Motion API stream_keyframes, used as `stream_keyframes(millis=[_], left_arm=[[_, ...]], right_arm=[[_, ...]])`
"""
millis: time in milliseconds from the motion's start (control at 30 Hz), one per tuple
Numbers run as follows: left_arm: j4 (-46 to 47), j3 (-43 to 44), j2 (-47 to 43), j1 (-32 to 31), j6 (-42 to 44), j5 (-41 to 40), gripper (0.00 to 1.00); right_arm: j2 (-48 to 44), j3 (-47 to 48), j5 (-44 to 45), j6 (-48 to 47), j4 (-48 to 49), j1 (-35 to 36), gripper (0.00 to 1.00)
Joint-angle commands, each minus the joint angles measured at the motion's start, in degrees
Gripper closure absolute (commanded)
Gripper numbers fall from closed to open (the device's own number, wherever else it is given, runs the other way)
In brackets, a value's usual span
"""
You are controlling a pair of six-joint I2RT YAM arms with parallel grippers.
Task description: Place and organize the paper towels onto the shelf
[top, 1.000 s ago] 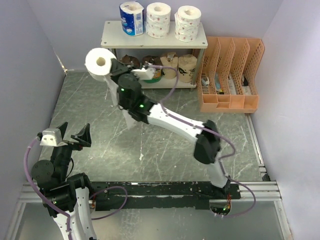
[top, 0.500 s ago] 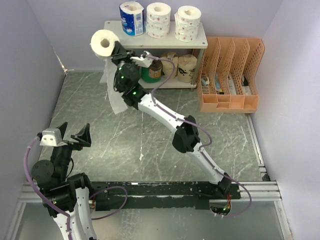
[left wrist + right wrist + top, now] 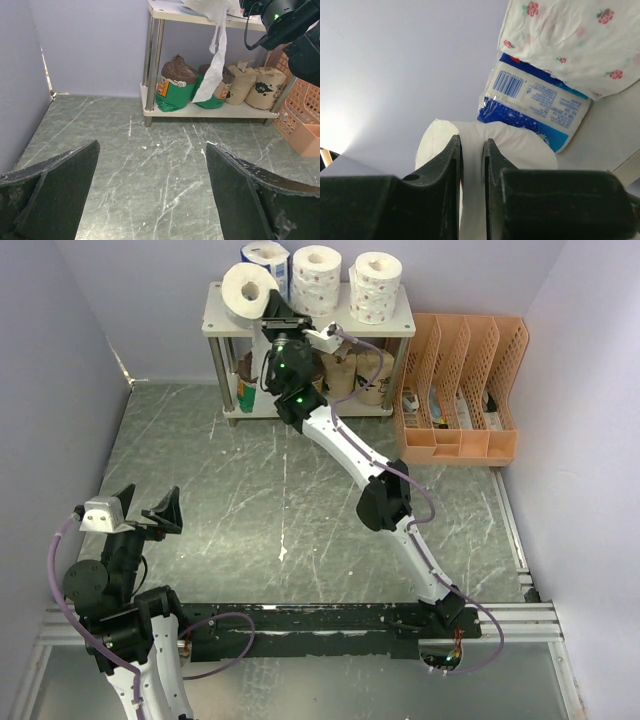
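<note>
blue-wrapped roll [image 3: 270, 254] stands just behind the gripped white roll [image 3: 245, 288].

The right arm [image 3: 330, 435] is covering some lower-shelf bags [image 3: 375, 375]; the orange organizer [image 3: 455, 452] is holding small items, perhaps papers, too tiny to identify.

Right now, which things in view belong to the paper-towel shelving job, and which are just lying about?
Job: plain white paper roll with a loose sheet, in the right gripper; blue-white wrapped roll; two rose-patterned white rolls; pale two-tier wooden shelf on metal legs.
Lying about: orange perforated plastic file organizer; green and brown bags; tan paper bags.
</note>
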Motion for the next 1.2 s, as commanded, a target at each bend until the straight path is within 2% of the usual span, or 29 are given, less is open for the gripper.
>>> stream_keyframes(millis=[0, 600, 733, 833, 867, 933, 967, 1000, 1033, 1100, 1167], left_arm=[[1.2, 0.5, 0.1, 0.8, 0.3, -0.2, 0.01], [1.3, 0.5, 0.3, 0.8, 0.3, -0.1, 0.01], [1.1, 0.5, 0.5, 0.7, 0.6, -0.5, 0.01], [2.7, 0.7, 2.9, -0.2, -0.4, -1.1, 0.01], [2.8, 1.7, 4.2, -1.1, 2.4, 1.5, 0.01], [-0.6, 6.1, 8.1, -2.0, 13.1, 9.6, 0.01], [-4.3, 9.7, 12.1, -2.1, 15.7, 8.3, 0.01], [-8.9, 14.3, 18.3, -2.1, 17.3, 4.5, 0.01], [-14.7, 20.1, 26.3, -2.1, 20.4, 4.1, 0.01], [-27.5, 32.9, 44.0, -2.1, 29.8, 11.3, 0.01], [-37.9, 46.4, 57.0, -2.1, 37.1, 19.3, 0.01]], right_arm=[[-1.5, 3.1, -2.0, 3.1, 3.9, 0.0, 1.0], [2.6, 3.5, -6.6, 7.2, 4.5, -3.7, 0.97], [4.1, 4.0, -7.4, 8.9, 4.6, -4.7, 1.0], [4.3, 3.4, -7.8, 9.1, 4.5, -5.4, 1.0], [4.5, 3.4, -7.8, 8.6, 4.6, -5.6, 1.0], [4.5, 3.2, -8.3, 8.3, 4.6, -5.8, 1.0], [4.3, 2.7, -8.6, 8.2, 4.7, -5.9, 1.0], [3.9, 2.2, -8.8, 8.0, 5.0, -5.9, 1.0], [3.7, 1.8, -8.9, 7.4, 5.3, -5.9, 1.0], [3.6, 1.3, -9.0, 6.5, 5.8, -5.9, 1.0], [3.6, 1.5, -9.4, 5.9, 5.8, -6.1, 1.0]])
